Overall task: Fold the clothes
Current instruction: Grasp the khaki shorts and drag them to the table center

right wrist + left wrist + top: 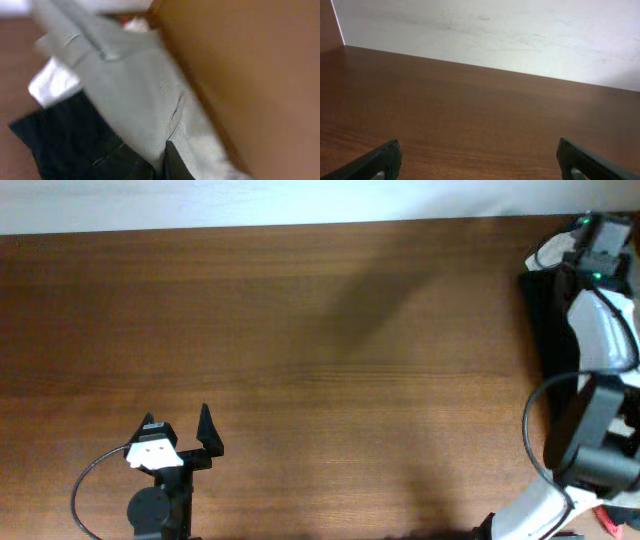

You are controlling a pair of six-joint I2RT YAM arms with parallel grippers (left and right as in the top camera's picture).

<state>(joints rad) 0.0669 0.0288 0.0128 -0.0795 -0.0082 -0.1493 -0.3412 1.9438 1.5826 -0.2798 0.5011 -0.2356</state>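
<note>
The clothes (130,100) are a pale khaki garment with stitched seams, seen best in the blurred right wrist view. They stretch from upper left to lower right beside a brown wooden surface (250,75). My right gripper (164,162) is shut on their fabric, with one dark finger pressed into a fold. In the overhead view the right arm (590,340) runs along the table's right edge, and the clothes can be partly made out there. My left gripper (178,428) is open and empty over bare wood at the front left, with its fingers wide apart in the left wrist view (480,162).
A dark navy-black garment (65,140) lies under and beside the khaki one, and it also shows at the table's right edge (545,320). A white cloth (50,85) lies next to it. A small red item (132,22) is behind. A pale wall (495,35) backs the table.
</note>
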